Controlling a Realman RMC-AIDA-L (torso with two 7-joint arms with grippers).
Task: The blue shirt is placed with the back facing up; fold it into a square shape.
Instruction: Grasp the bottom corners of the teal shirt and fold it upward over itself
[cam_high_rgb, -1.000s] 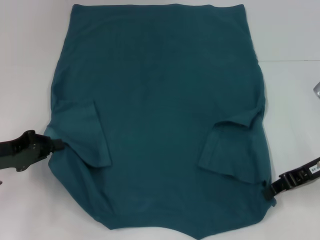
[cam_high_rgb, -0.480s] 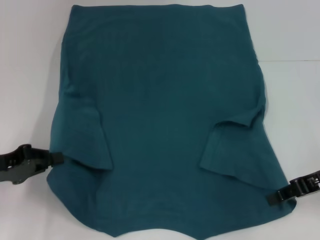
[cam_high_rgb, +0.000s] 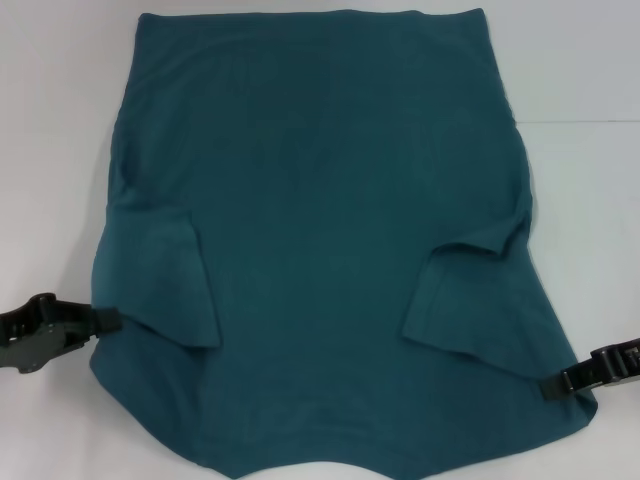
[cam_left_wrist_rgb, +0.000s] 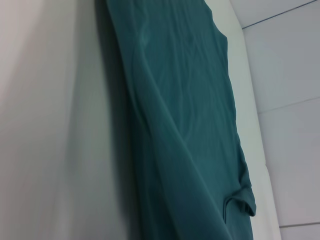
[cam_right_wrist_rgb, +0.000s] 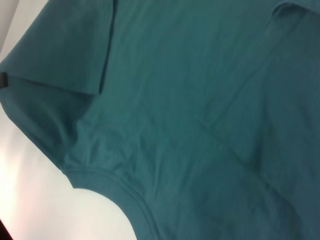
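Observation:
The blue shirt (cam_high_rgb: 320, 200) lies flat on the white table, plain side up, with its hem far from me and its neckline (cam_high_rgb: 330, 465) at the near edge. Both short sleeves are folded inward onto the body, the left sleeve (cam_high_rgb: 165, 275) and the right sleeve (cam_high_rgb: 470, 300). My left gripper (cam_high_rgb: 112, 321) is shut on the shirt's left shoulder edge. At the right shoulder edge my right gripper (cam_high_rgb: 545, 386) is also shut on the cloth. The left wrist view looks along the shirt (cam_left_wrist_rgb: 185, 125). The right wrist view shows the shirt (cam_right_wrist_rgb: 190, 110) with its collar curve (cam_right_wrist_rgb: 115, 192).
The white table (cam_high_rgb: 580, 60) extends bare on both sides of the shirt. A thin seam line (cam_high_rgb: 590, 122) crosses it at the right. The shirt's hem reaches the far edge of the view, and its neckline runs off the near edge.
Both grippers have moved outward and toward the near edge with the shoulder edges in them. The shirt's near part is now wider and flatter.

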